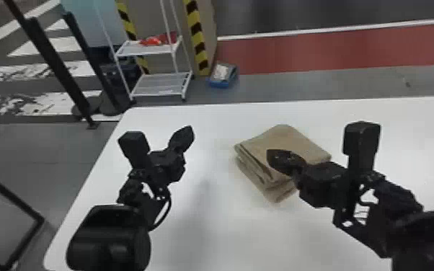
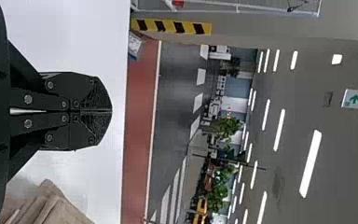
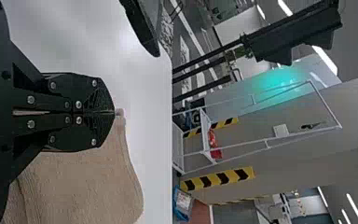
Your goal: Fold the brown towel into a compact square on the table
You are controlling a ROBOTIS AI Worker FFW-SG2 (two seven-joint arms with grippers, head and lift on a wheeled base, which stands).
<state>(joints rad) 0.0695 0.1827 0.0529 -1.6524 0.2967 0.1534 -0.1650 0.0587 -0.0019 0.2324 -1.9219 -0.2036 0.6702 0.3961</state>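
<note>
The brown towel (image 1: 288, 140) lies folded into a thick, layered stack on the white table, its stacked edges facing left and front. My left gripper (image 1: 185, 138) stands over the table to the left of the towel, apart from it. In the left wrist view my left gripper (image 2: 111, 112) is shut with nothing between its fingers, and a corner of the towel (image 2: 51, 207) shows. My right gripper (image 1: 279, 160) is over the towel's front left part. The right wrist view has my right gripper (image 3: 113, 112) shut, the towel (image 3: 84, 186) beside and beneath it; whether they touch I cannot tell.
The white table (image 1: 212, 234) has its left edge beyond my left arm and its far edge behind the towel. On the floor past it stand a white wire shelf (image 1: 162, 84) and a blue box (image 1: 223, 75). Black posts rise at the far left.
</note>
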